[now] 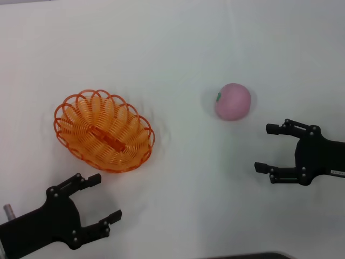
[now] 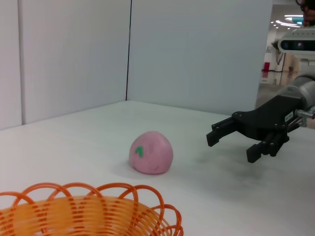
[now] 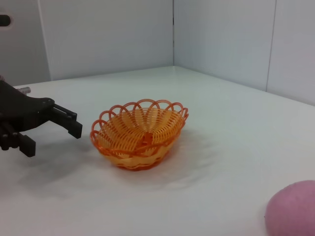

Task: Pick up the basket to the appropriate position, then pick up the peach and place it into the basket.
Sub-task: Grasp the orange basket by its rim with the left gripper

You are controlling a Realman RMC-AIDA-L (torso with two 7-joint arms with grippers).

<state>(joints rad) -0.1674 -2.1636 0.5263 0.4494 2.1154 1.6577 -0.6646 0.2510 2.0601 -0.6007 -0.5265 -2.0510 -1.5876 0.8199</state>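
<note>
A robot lab or test cell: a bare white bench [image 1: 178,32] is closed in by plain white panel walls [image 2: 197,49] meeting at a corner. Past the panels' edge, the left wrist view shows a bright hall [image 2: 290,54] with ceiling lights.

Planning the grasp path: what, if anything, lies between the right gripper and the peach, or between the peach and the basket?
Nothing visible. The open right gripper faces the peach across bare table, and only bare table separates the peach from the basket.
</note>
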